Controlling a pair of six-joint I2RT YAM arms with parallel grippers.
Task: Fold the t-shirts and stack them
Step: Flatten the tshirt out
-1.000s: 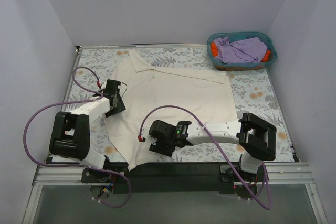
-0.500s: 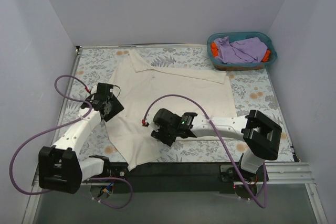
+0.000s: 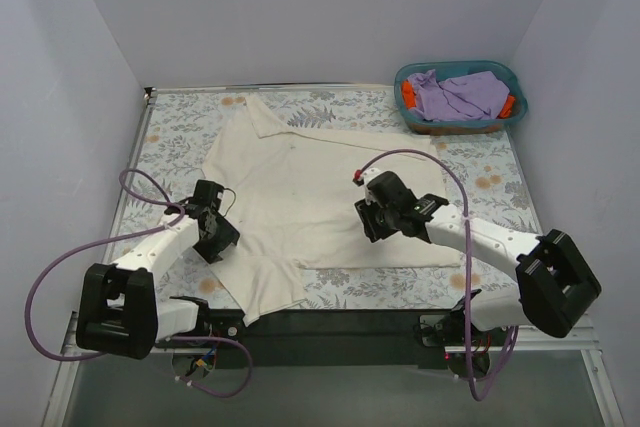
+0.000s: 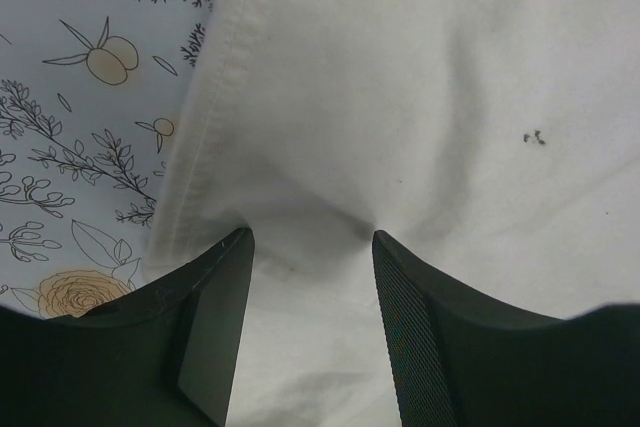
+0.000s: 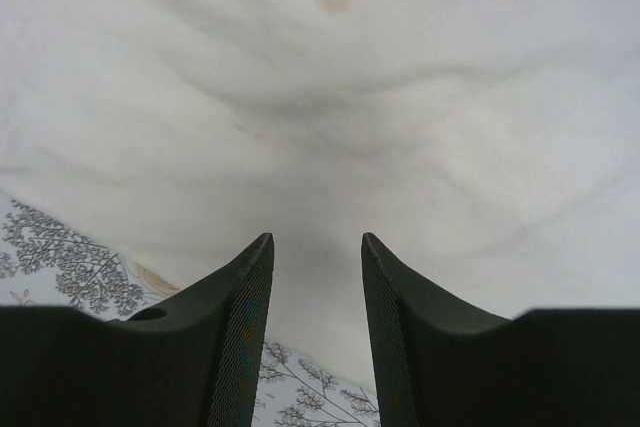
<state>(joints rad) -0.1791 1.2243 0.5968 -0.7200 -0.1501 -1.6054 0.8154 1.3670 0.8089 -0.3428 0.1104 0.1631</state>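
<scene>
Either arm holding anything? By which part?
No, neither. Left jaws and right jaws both stand apart, left tips down on the cream shirt near its hemmed edge, right tips just above it, further in. Cloth puckers at the left tips.

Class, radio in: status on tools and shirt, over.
Left tool open, down on cream shirt, left edge. Right tool open, just above its right half. Shirt spread, unfolded. Basket far corner, clear.
</scene>
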